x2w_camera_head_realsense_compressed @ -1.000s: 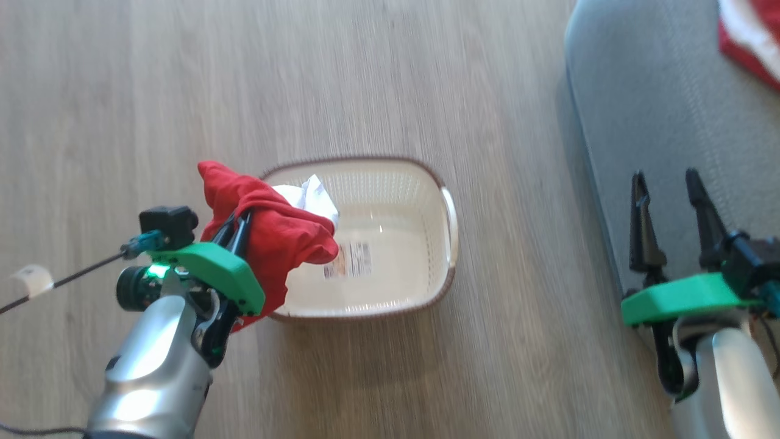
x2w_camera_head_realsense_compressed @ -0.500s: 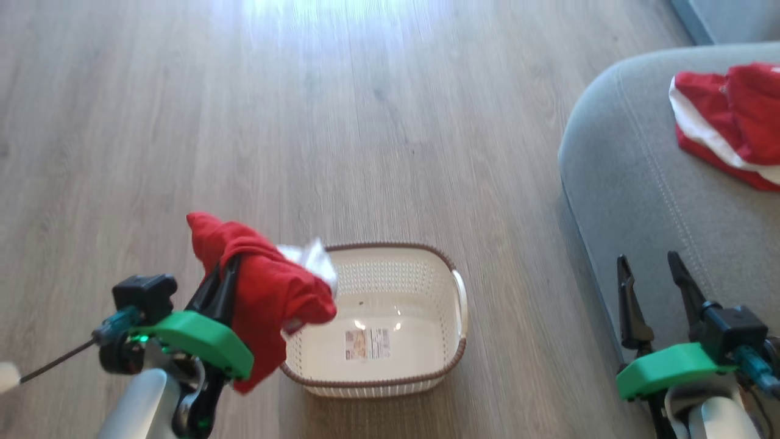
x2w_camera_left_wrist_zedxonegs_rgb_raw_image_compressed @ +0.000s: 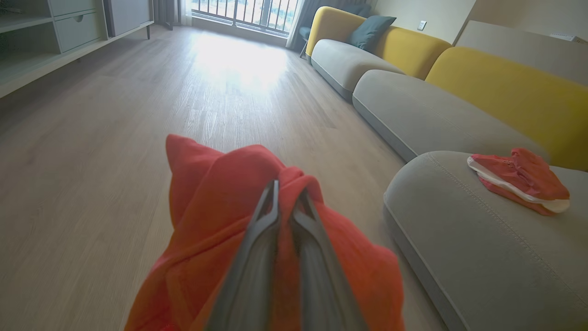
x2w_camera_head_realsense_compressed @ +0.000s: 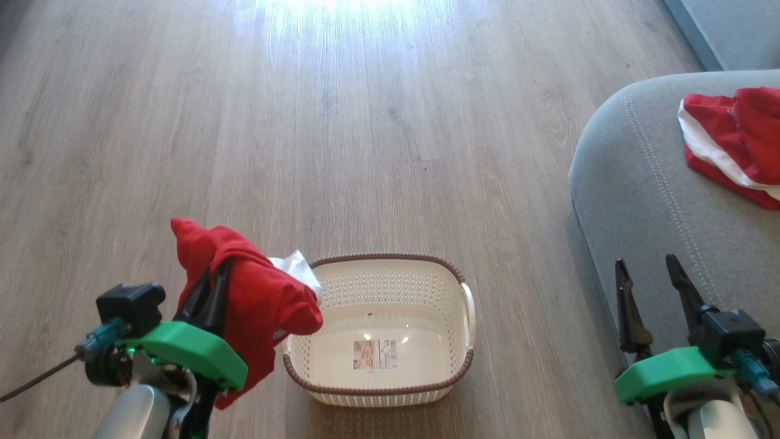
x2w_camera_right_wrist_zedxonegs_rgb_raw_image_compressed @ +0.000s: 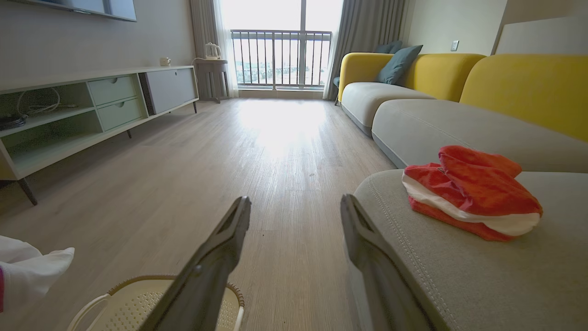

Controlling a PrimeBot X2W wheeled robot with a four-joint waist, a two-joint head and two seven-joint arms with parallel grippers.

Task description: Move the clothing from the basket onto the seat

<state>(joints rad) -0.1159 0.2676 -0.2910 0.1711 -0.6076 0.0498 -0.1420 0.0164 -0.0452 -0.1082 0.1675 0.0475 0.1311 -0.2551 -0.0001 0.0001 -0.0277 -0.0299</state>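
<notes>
My left gripper [x2w_camera_head_realsense_compressed: 220,268] is shut on a red garment [x2w_camera_head_realsense_compressed: 256,302] with a white part, held up over the basket's left rim. Its closed fingers [x2w_camera_left_wrist_zedxonegs_rgb_raw_image_compressed: 262,239] pinch the red garment [x2w_camera_left_wrist_zedxonegs_rgb_raw_image_compressed: 220,193] in the left wrist view. The cream basket [x2w_camera_head_realsense_compressed: 454,341] stands on the floor with only a barcode label on its bottom. A second red and white garment [x2w_camera_head_realsense_compressed: 731,143] lies on the grey seat [x2w_camera_head_realsense_compressed: 640,201] at the right. Over the seat's near edge my right gripper [x2w_camera_head_realsense_compressed: 646,274] stands open, nothing between its fingers [x2w_camera_right_wrist_zedxonegs_rgb_raw_image_compressed: 216,257].
Wooden floor [x2w_camera_head_realsense_compressed: 365,122] stretches ahead and to the left. In the right wrist view, a low TV cabinet [x2w_camera_right_wrist_zedxonegs_rgb_raw_image_compressed: 92,110] lines the left wall, and grey and yellow sofa sections [x2w_camera_right_wrist_zedxonegs_rgb_raw_image_compressed: 436,92] run along the right toward a balcony window.
The head camera has tilted up, so the basket sits lower in the picture and more of the floor ahead shows. My left gripper keeps hold of the red garment; the right gripper stays open.
</notes>
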